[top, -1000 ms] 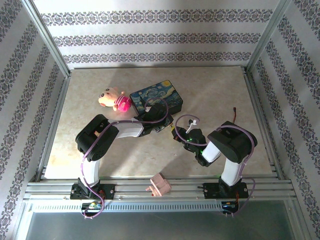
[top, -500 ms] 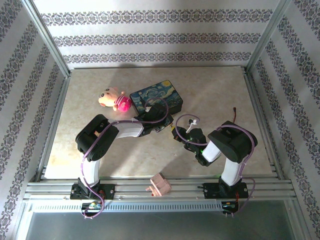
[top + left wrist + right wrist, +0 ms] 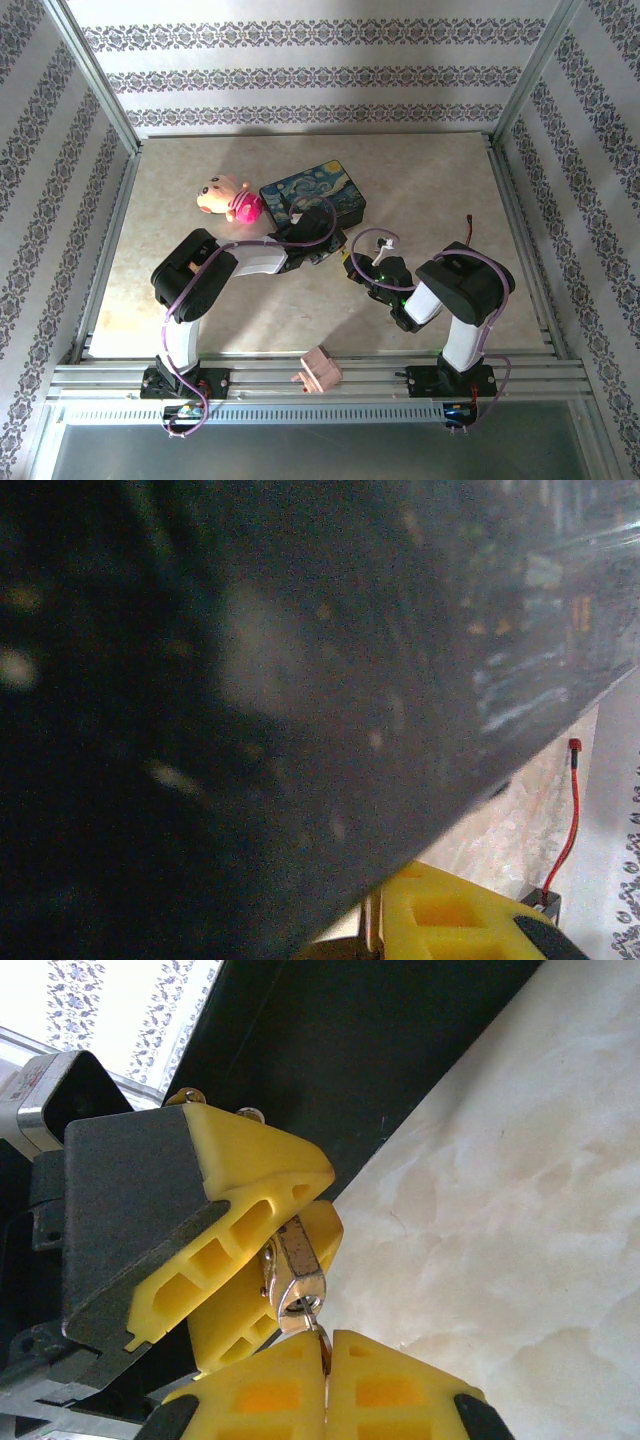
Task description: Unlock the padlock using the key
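Two arms: both reach to the middle of the top view and meet just in front of the painted box (image 3: 315,195); their pose looks the same as a second ago.
Left gripper (image 3: 268,1260): narrow, its yellow fingers (image 3: 250,1185) clamped on the padlock from both sides, at centre left of the right wrist view.
Right gripper (image 3: 325,1360): pressed fully together at the bottom edge of the right wrist view, pinching the key.
Padlock (image 3: 297,1278): small and brass-coloured, held above the surface (image 3: 500,1210) at the centre of the right wrist view, its lower end pointing down at the right gripper.
Key (image 3: 319,1338): a thin sliver standing up between the right fingertips, its tip at the padlock's lower end; whether it is inside the keyhole I cannot tell.
Box side: a dark blurred face across the left wrist view, and the dark band at the top of the right wrist view.
Plush toy (image 3: 228,198): upper left of the box, touching it, unmoved.
Pink block (image 3: 318,370): on the rail at the bottom centre, unmoved.
Change: only the white cable loop (image 3: 378,242) above the right wrist has shifted a little.
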You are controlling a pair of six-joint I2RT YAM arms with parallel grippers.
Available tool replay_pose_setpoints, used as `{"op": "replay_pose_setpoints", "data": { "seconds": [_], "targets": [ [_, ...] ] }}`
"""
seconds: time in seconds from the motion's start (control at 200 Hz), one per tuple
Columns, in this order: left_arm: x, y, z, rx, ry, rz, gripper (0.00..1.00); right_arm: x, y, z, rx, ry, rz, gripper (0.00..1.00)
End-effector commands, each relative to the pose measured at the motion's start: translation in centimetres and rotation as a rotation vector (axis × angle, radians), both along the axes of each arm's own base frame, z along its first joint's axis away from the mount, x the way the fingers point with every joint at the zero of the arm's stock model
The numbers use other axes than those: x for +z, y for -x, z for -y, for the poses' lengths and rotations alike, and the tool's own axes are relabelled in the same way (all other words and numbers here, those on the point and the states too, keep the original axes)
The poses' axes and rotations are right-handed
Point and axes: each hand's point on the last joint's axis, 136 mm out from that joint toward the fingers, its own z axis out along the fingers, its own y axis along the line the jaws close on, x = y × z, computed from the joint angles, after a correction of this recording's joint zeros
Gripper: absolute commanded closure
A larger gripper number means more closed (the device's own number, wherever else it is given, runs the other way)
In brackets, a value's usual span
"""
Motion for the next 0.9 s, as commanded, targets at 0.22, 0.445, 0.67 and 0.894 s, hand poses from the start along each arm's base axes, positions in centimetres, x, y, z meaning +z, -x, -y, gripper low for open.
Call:
{"op": "replay_pose_setpoints", "data": {
  "seconds": [0.22,0.445,0.67,0.894],
  "targets": [
    [-1.14,2.72,2.77,-0.103,0.086,-0.088,0.75,1.7,-0.78,-0.76,0.039,-0.048,0.052,1.0],
    [-1.0,2.76,2.72,-0.102,0.088,-0.084,0.75,2.15,-0.93,-0.8,0.043,-0.049,0.068,1.0],
    [-0.84,3.03,3.04,-0.113,0.088,-0.083,0.75,2.14,-1.24,-0.46,0.046,-0.038,0.078,1.0],
    [-0.67,3.21,3.38,-0.122,0.093,-0.082,0.75,2.21,-1.47,-0.81,0.061,-0.035,0.087,1.0]
  ]
}}
